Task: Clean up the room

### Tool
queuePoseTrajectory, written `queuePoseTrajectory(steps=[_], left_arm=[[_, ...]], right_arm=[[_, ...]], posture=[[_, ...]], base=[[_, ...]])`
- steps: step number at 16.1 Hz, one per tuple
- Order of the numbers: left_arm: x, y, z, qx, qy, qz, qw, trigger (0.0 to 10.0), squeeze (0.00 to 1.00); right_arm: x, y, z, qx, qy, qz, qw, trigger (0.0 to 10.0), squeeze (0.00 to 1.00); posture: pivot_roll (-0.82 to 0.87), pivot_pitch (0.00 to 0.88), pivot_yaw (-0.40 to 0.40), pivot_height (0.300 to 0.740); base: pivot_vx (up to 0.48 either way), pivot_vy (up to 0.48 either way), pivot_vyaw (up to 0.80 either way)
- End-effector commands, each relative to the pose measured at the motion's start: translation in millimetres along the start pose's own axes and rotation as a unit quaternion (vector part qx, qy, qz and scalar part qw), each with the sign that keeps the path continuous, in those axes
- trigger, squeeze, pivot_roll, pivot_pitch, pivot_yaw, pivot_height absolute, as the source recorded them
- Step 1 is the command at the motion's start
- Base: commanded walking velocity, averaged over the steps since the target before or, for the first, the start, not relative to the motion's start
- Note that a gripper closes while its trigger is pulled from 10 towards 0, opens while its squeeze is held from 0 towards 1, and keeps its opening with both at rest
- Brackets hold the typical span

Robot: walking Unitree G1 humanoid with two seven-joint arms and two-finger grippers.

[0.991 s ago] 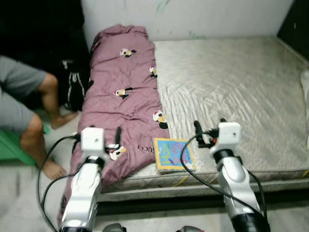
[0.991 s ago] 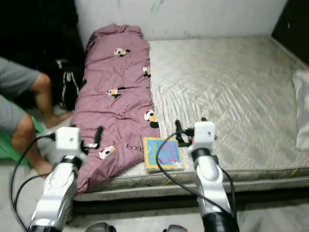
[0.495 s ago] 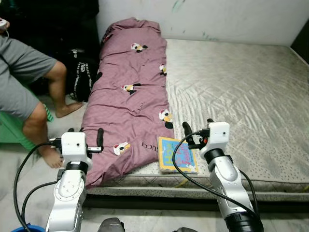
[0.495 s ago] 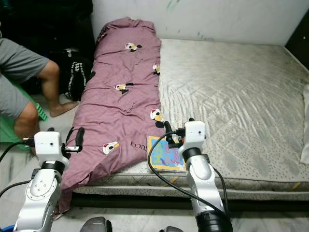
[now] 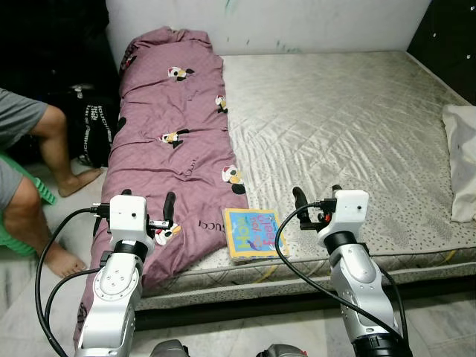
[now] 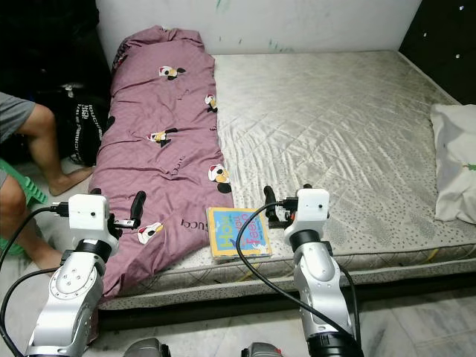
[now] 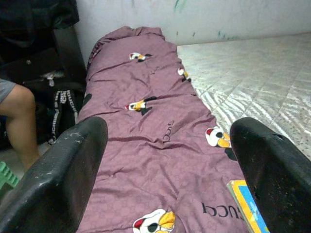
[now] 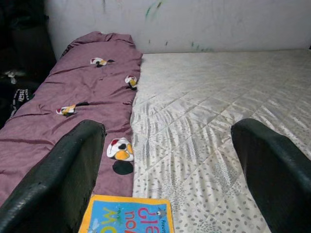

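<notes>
A: Quick pass, near to far. What's closest?

B: My two tools. Left tool (image 5: 152, 216) hovers over the hanging front corner of the purple blanket (image 5: 175, 141), fingers spread apart, nothing between them. Right tool (image 5: 312, 206) hangs above the mattress (image 5: 349, 126) near its front edge, just right of the picture book (image 5: 251, 233), fingers apart too, empty.

A: The book, how does it handle?

B: My guess: thin, light, flat, fairly stiff cover, probably slick. It lies at the front edge of the bed, just beside the blanket's hem. Flat on the mattress there's no gap under it, so I'd pinch the edge nearest the bed's rim, or slide it out over the rim first.

A: Blanket?

B: Soft, limp, bulky; it'll drape and drag. It runs along the left side of the bed from the front corner back to the wall. Take it at a bunched fold or the hanging corner, likely both tools.

A: Farther out?

B: White pillow (image 5: 461, 160) at the bed's right edge, soft and light, grab a corner. A person's legs (image 5: 37, 186) on the floor to the left, beside a black bag (image 5: 93, 134).
</notes>
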State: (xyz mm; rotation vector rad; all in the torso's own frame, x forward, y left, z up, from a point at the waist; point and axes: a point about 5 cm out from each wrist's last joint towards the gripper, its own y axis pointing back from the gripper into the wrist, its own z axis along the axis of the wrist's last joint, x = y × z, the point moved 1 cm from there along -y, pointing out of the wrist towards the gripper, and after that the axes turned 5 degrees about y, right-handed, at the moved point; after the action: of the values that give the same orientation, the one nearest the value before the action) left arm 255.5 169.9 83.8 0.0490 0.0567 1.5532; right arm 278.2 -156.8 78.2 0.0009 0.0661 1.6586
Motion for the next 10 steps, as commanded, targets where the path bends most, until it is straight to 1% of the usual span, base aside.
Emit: queuePoseTrajectory(steps=[1,2,4,10], left_arm=[[1.1,-0.3,4.4,-0.004,-0.005,-0.004,1.000,10.0,0.00],[0.8,-0.5,4.7,-0.004,-0.004,-0.005,1.000,10.0,0.00],[1.7,-0.3,4.8,-0.004,0.014,-0.003,1.000,10.0,0.00],[1.2,1.6,6.7,-0.006,0.006,-0.008,1.000,10.0,0.00]], right_arm=[[0.6,-1.1,5.3,-0.007,-0.002,0.002,1.000,10.0,0.00],[1.4,-1.1,5.4,-0.007,0.000,0.005,1.000,10.0,0.00],[2.3,-0.5,5.9,-0.006,-0.001,0.006,1.000,10.0,0.00],[2.9,0.4,6.3,-0.005,-0.004,0.006,1.000,10.0,0.00]], posture=[[0.01,0.000,0.003,0.740],[0.01,0.000,0.003,0.740],[0.01,0.000,-0.001,0.740],[0.01,0.000,0.004,0.740]], base=[[0.000,0.000,0.00],[0.000,0.000,0.00],[0.000,0.000,0.00],[0.000,0.000,0.00]])
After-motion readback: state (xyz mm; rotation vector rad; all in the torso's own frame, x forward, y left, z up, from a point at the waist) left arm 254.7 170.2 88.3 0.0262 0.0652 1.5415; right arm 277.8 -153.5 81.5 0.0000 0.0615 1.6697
